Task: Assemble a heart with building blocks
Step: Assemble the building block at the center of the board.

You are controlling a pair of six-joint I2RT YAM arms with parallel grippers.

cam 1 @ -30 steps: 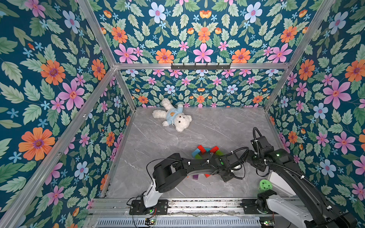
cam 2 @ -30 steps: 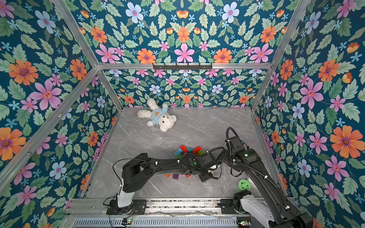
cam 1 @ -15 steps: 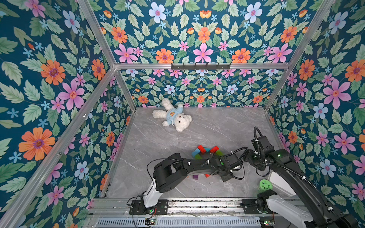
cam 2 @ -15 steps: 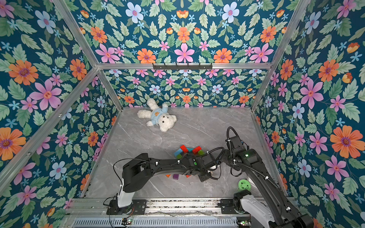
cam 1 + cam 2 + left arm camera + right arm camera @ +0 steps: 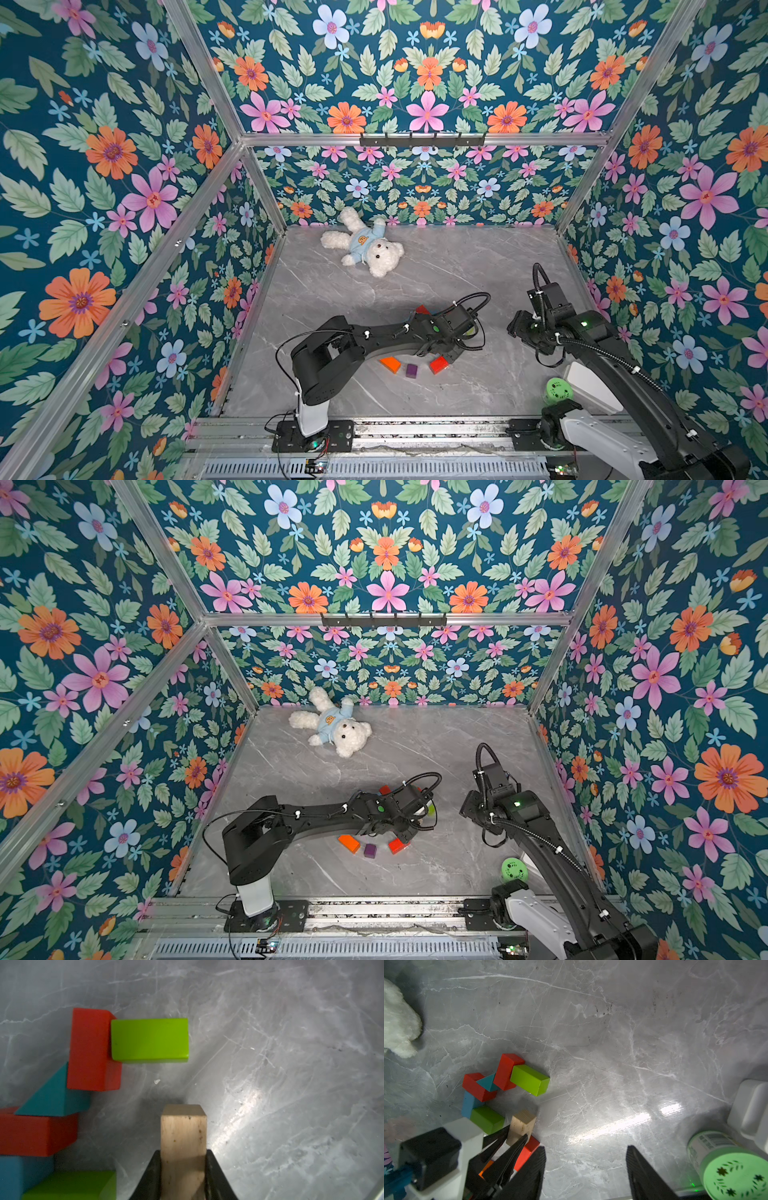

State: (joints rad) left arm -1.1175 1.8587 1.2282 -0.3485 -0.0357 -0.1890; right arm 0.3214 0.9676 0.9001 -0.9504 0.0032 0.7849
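Left gripper is clamped on the plain-wood brick, just beside the part-built heart mid-table. Right gripper has its jaws apart, holding nothing.
Blocks: 3 red, 2 green, 1 each light blue, teal, wood, orange brick, purple cube.
Barcode label on the canister with the green perforated lid is unreadable.
Grey marble-look tabletop, floral walls.

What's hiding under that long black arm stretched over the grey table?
The left gripper there pinches a plain-wood brick near a touching chain of red, teal, green and blue painted blocks. In both top views the black arm covers most of that chain.
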